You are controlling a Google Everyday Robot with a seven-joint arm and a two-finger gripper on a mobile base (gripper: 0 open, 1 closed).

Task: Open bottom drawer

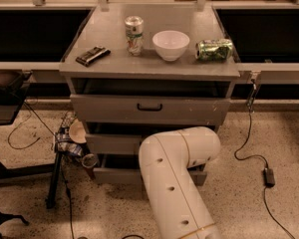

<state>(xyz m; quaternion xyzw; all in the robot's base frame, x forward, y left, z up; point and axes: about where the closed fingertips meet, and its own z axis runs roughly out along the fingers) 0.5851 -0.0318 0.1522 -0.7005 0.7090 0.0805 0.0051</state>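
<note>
The grey cabinet has three drawers. The top drawer has a black bar handle. The middle drawer is below it. The bottom drawer is lowest and stands out a little, with a dark gap above its front. My white arm bends in front of the two lower drawers and covers their handles. My gripper is hidden behind the arm, somewhere at the lower drawers.
On the cabinet top stand an upright can, a white bowl, a green can on its side and a black flat object. A black stand with clutter is on the left. A cable and adapter lie on the floor at the right.
</note>
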